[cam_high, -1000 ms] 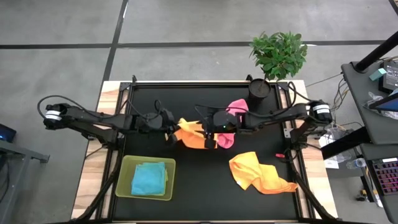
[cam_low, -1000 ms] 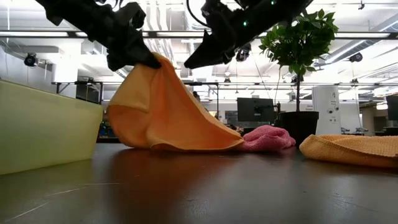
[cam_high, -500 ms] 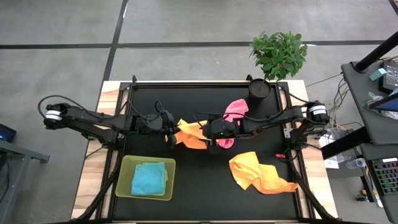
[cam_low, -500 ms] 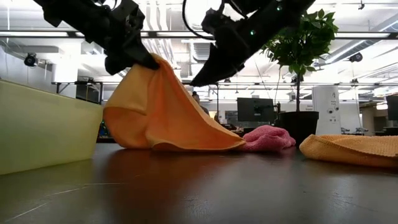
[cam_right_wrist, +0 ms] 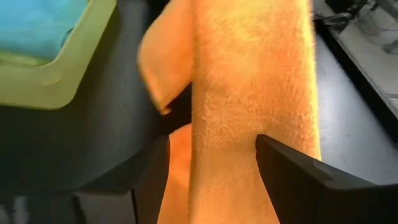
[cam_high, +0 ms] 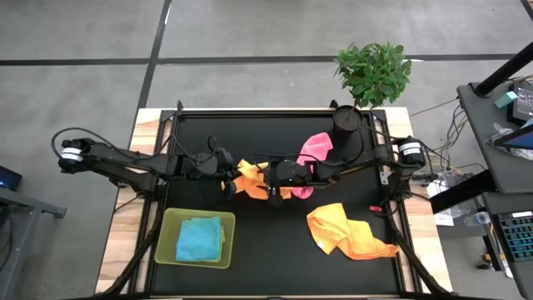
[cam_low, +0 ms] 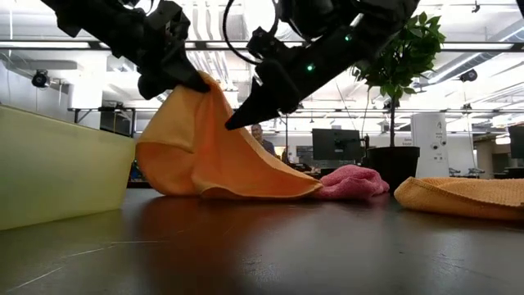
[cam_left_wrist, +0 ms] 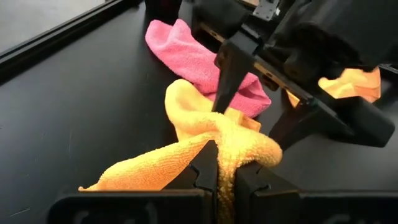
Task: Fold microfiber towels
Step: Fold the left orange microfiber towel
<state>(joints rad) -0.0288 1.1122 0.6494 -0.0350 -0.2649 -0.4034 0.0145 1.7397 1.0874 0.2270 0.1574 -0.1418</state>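
- Orange towel (cam_high: pixel 250 179) is held up off the black mat (cam_high: pixel 350 267) near table centre; one corner is pinched in the left gripper (cam_left_wrist: pixel 219 180), jaws clamped tight on the cloth, so the rest drapes down to the mat like a tent (low view).
- Lifting by a corner prob. serves to let the fabric hang free and expose a 2nd edge for the other arm.
- Right gripper (cam_right_wrist: pixel 211 168) is brought in from the opposite side, fingers spread wide w/ a hanging band of the same orange towel lying between them; nothing is gripped by it yet, as far as can be judged.
- In the left wrist view one right finger tip is seen pointing down right at the cloth's top fold, just beside the left pinch — likely lined up for a 2nd grasp so the towel can be stretched between both arms before folding.
- Pink towel (cam_high: pixel 312 150) is left crumpled just behind the orange one, near the dark plant pot (cam_high: pixel 346 123); not handled.
- A 2nd orange/yellow towel (cam_high: pixel 350 233) is lying bunched nearer the front right of the mat, well apart from the grippers.
- Blue towel (cam_high: pixel 200 239) is already laid in the lime-green tray (cam_high: pixel 166 250) at front left — looks done and stowed.
- Est. progress: two towels finished, three still unfolded.
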